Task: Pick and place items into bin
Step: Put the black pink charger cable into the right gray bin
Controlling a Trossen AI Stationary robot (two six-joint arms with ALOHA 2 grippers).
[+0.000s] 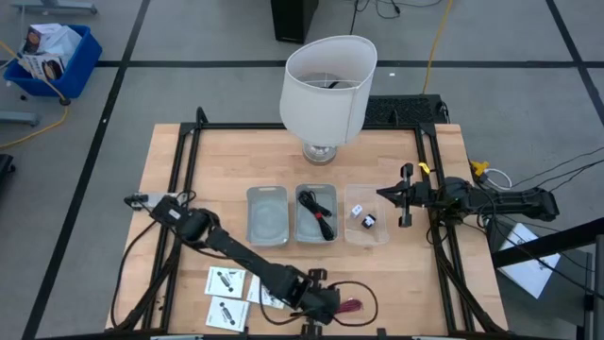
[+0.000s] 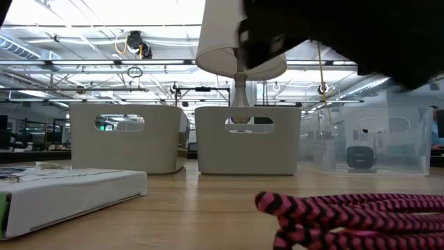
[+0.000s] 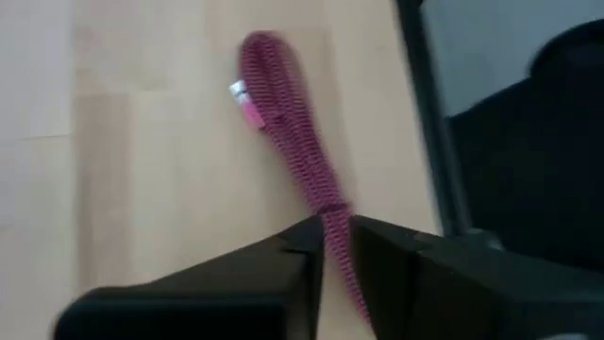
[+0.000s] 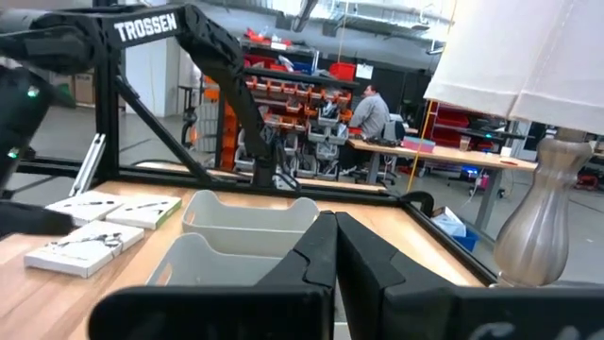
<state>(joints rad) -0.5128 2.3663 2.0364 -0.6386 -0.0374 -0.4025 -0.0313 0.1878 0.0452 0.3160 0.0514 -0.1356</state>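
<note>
The red cable (image 1: 354, 304), a coiled braided bundle, lies near the table's near edge; it also shows close up in the low view (image 2: 347, 215). My left gripper (image 1: 327, 304) is at its left end, slightly open above it. Three white packets (image 1: 225, 280) (image 1: 226, 312) (image 1: 269, 295) lie flat to its left. The black cable (image 1: 316, 212) sits in the middle bin. The tiny white-and-black block (image 1: 364, 217) sits in the clear bin. My right gripper (image 1: 401, 195) waits, shut, beside the clear bin. My left gripper hovers above the red cable's bundle (image 3: 332, 236) with its two fingers (image 3: 302, 247) slightly open along the cable. It comes from the table's left, slanting down. The bundle, with a pink connector (image 3: 247, 106), stretches ahead and lies on the table.
Three bins stand in a row mid-table: a grey one (image 1: 267, 214), the middle grey one (image 1: 300, 227) and the clear one (image 1: 379, 231). A big white lampshade on a lamp base (image 1: 326, 90) stands behind them. Black frame rails (image 1: 189, 170) run along both sides.
</note>
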